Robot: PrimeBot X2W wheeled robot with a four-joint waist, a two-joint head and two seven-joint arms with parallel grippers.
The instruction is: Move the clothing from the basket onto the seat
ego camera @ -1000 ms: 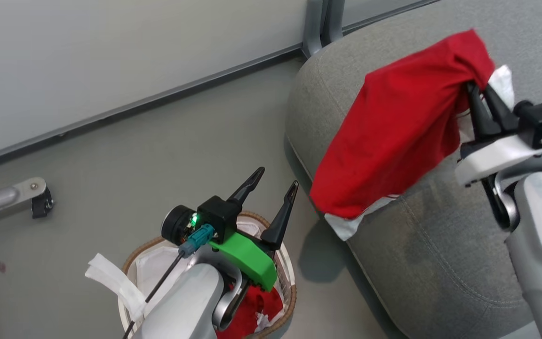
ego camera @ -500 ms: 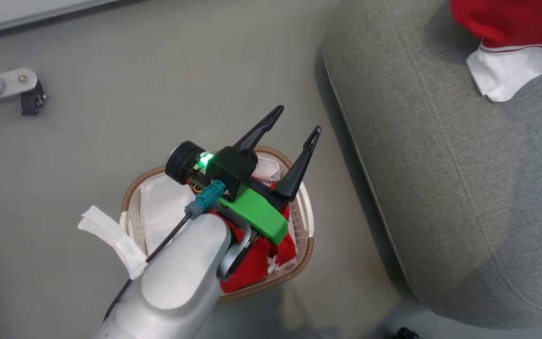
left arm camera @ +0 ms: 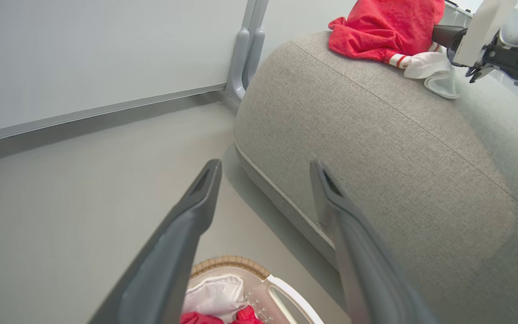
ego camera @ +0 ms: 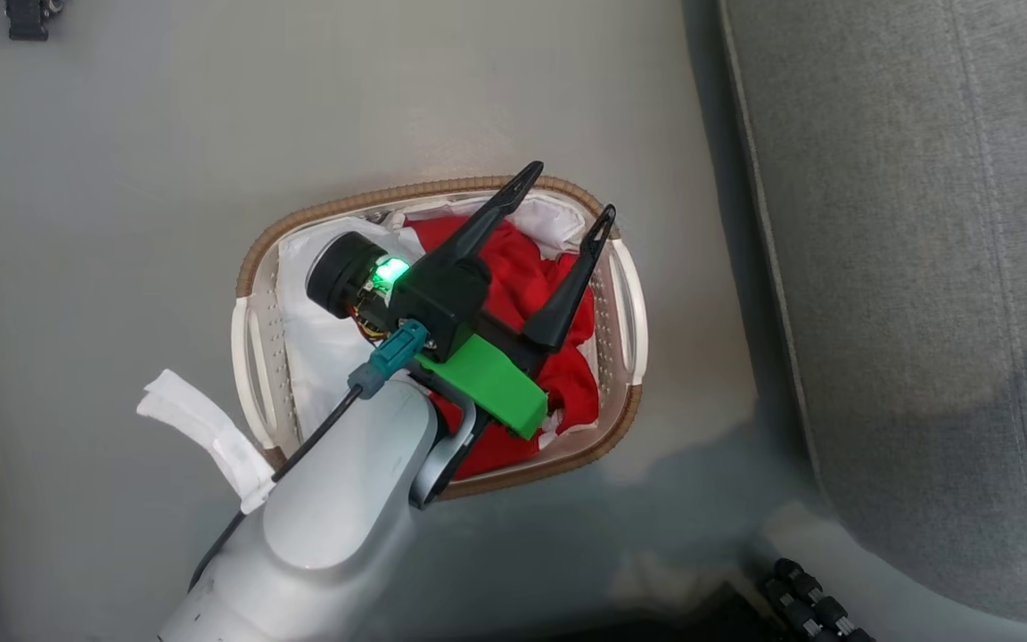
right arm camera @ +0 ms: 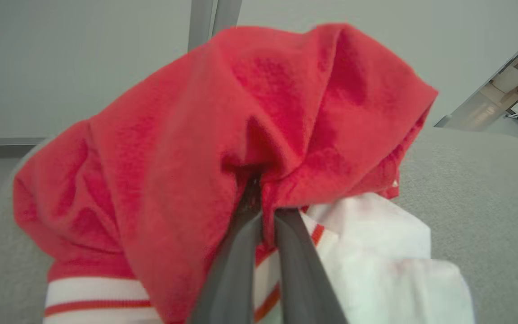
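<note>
So the left gripper (ego camera: 570, 192) hangs right over the basket (ego camera: 424, 189), fingers spread wide with nothing between them. The clothing (ego camera: 522, 267) is bunched directly under it, in the right half of the basket. From the head view I honestly can't tell if the fingers touch the fabric. In the left wrist view the basket rim sits low down between the two fingers.

The right gripper (right arm camera: 263, 216) is over on the seat (left arm camera: 376, 135). Its fingers are pressed together, pinching a fold of a second garment (right arm camera: 241, 112) that's heaped on top of the cushion.

The basket stands on the grey floor (ego camera: 121, 178) just beside the seat, with a narrow gap between them. A white liner (ego camera: 317, 357) fills its left half, and a white strip (ego camera: 201, 428) on the left arm's cable sticks out past the left rim. The left forearm covers the near part of the basket, so some of the pile is hidden.

Looks-wise, the stuff in the basket is bright red and crumpled, with a bit of white at the near edge. The piece on the seat is the same red with a white panel and a red-and-white striped band.
</note>
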